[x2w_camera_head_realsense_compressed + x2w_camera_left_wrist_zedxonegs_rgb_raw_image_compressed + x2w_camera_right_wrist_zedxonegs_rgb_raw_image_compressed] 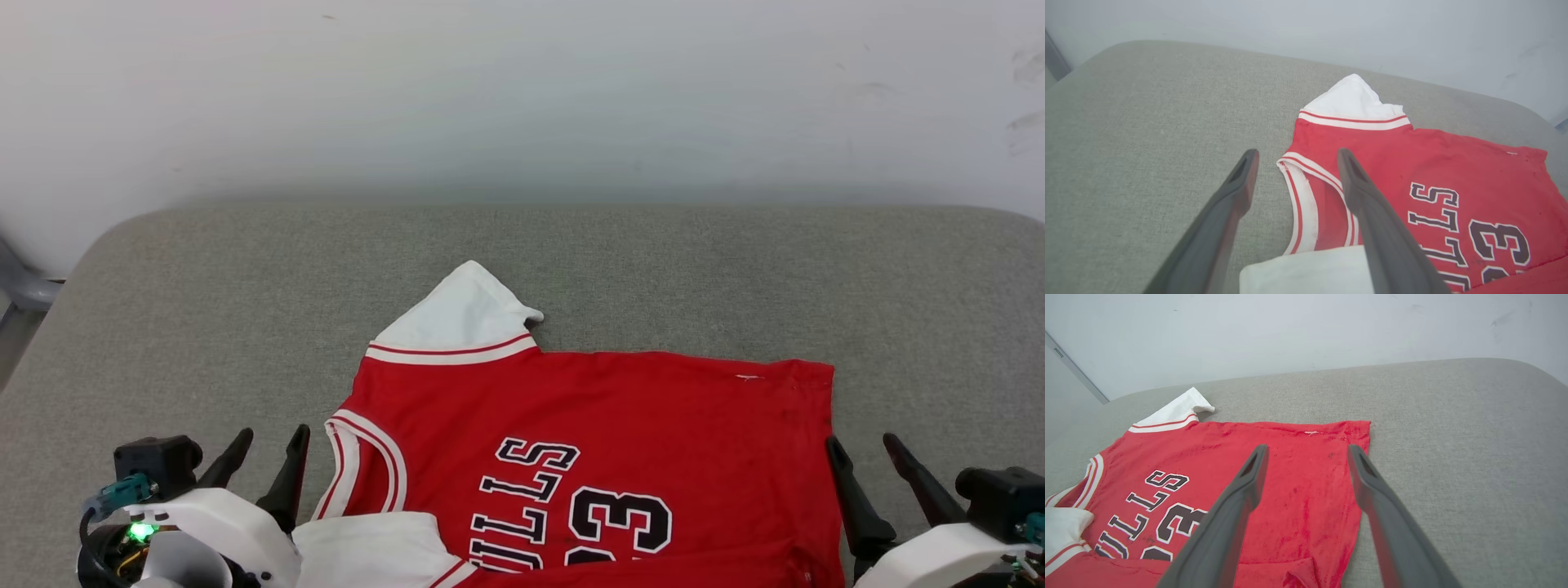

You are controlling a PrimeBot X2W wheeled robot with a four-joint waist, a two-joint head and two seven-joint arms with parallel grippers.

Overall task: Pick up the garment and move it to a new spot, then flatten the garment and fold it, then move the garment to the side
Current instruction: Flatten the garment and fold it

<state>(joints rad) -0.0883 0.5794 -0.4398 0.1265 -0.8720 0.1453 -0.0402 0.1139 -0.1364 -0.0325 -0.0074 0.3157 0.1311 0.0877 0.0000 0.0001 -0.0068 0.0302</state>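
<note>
1. Both tools are empty. The left gripper (273,431) and the right gripper (860,441) have their fingers spread wide with nothing between them.
2. The garment (620,441) lies print side up on the grey cushion (571,253), between your two grippers. Its neck end is just inside the left gripper and its hem end just inside the right one.
3. I judge that you are at the flatten-and-fold step. The shirt is laid out and mostly smooth, but the edge nearest both wrists looks turned over onto the lettering.
4. The next move probably calls for a pinch on each end at once. Lower each gripper so one finger slides under the cloth, then close. Pull evenly, because jersey cloth will drag and bunch if one side leads.
5. The left wrist view gives you the striped neckline (1306,192) running between the left fingers. The outer finger is over bare cushion and the inner one is over red cloth and the near white sleeve (1306,271).
6. The right wrist view gives you the hem edge (1361,490) passing between the right fingers, and a puckered fold (1298,577) close to their base.
7. The head view alone sets both grippers against the whole shirt, with the far sleeve (461,314) pointing away from them.
</note>
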